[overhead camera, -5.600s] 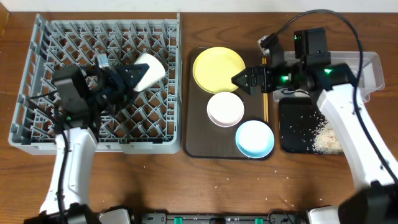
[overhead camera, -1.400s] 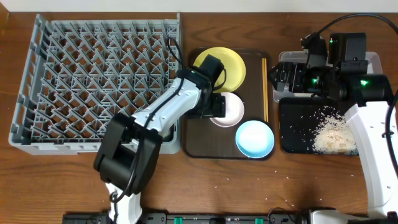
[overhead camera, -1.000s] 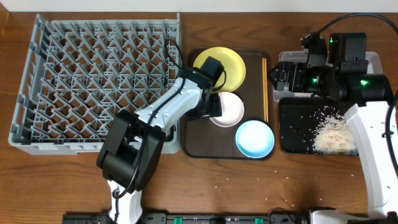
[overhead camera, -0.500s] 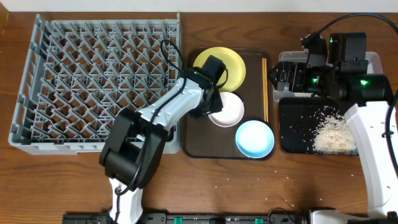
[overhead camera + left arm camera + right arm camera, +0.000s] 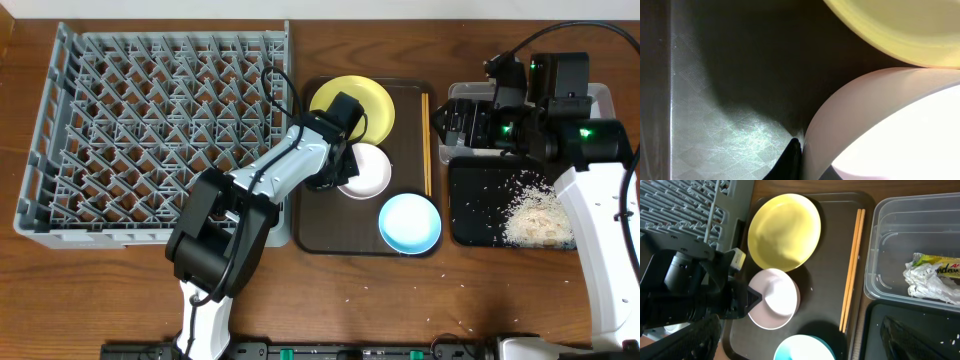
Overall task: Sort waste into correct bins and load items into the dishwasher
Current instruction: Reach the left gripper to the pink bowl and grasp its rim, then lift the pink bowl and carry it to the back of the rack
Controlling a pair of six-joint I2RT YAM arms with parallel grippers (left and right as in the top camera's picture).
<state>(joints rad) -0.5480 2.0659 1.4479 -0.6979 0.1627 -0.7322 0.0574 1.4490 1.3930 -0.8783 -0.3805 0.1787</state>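
Note:
The white bowl (image 5: 367, 172) sits on the brown tray (image 5: 315, 218), and my left gripper (image 5: 343, 168) is shut on its left rim. In the left wrist view one dark fingertip (image 5: 790, 159) presses the outside of the white bowl's wall (image 5: 840, 125). The yellow plate (image 5: 352, 108) lies behind it, the light blue bowl (image 5: 410, 222) in front, and chopsticks (image 5: 427, 140) lie along the tray's right side. My right gripper (image 5: 442, 125) hovers open and empty beside the clear bin (image 5: 598, 108), which holds the snack wrapper (image 5: 932, 275).
The grey dish rack (image 5: 150, 130) fills the left of the table. A black tray (image 5: 475, 200) at the right holds a heap of rice crumbs (image 5: 530, 218). A few crumbs lie on the wooden table near the front edge.
In the last second my left gripper has shut on the white bowl's rim. Several seconds ago it held a cup over the rack. The right arm has stayed still for the last second.

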